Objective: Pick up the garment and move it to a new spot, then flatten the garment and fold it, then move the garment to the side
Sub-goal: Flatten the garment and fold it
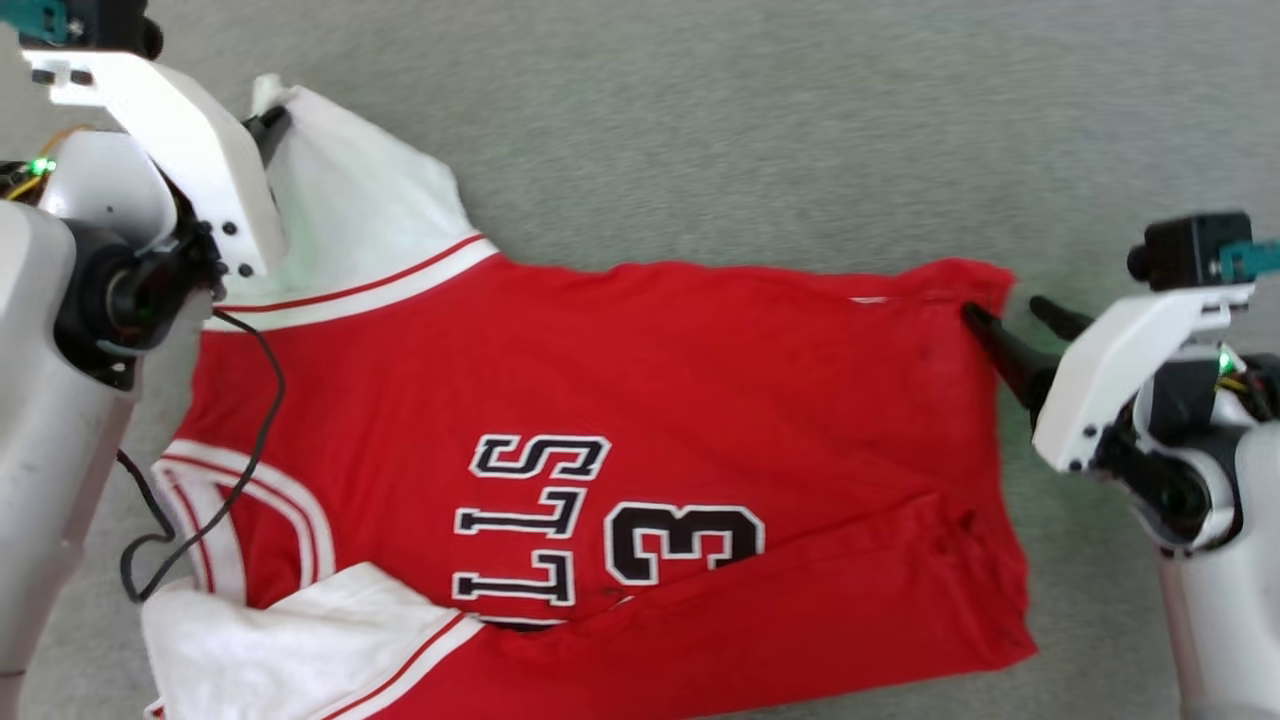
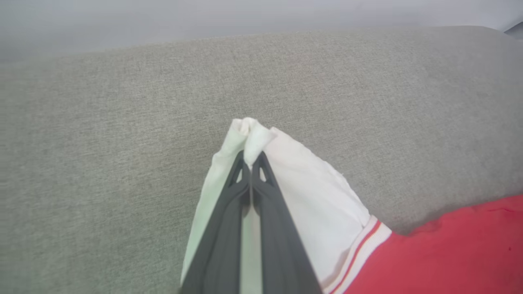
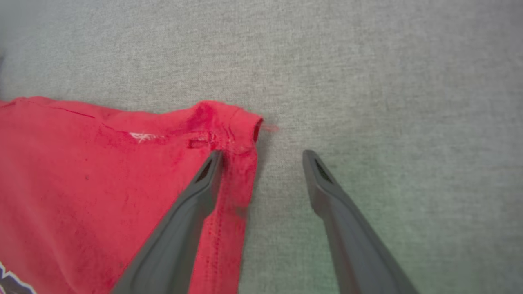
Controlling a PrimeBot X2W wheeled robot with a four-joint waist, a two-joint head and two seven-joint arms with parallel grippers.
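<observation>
Red jersey cloth with white short sleeves and black white-outlined lettering makes up the garment [image 1: 640, 400], which lies spread on a grey woven fabric surface [image 1: 800, 130]. Its striped collar [image 1: 250, 500] points to the robot's left and its hem to the right. The lower edge of the garment is folded over, so it covers a part of the number.

The left tool [image 1: 272, 122] is clenched on the tip of the upper white sleeve [image 1: 360, 200]. In the left wrist view the two dark fingers of the left tool [image 2: 250, 161] are pressed together, with a small bunch of white cloth [image 2: 249, 130] coming out above them. The sleeve is pulled away from the red body and looks a little lifted at the tip.

The right tool [image 1: 1002, 308] is released, with its fingers wide apart, at the upper hem corner [image 1: 985, 280]. In the right wrist view one finger [image 3: 204, 183] lies over the red hem, and the other finger [image 3: 327, 188] is over the bare grey surface, just beside the cloth. A thin black cable [image 1: 250, 430] hangs from the left arm across the shoulder of the garment.
</observation>
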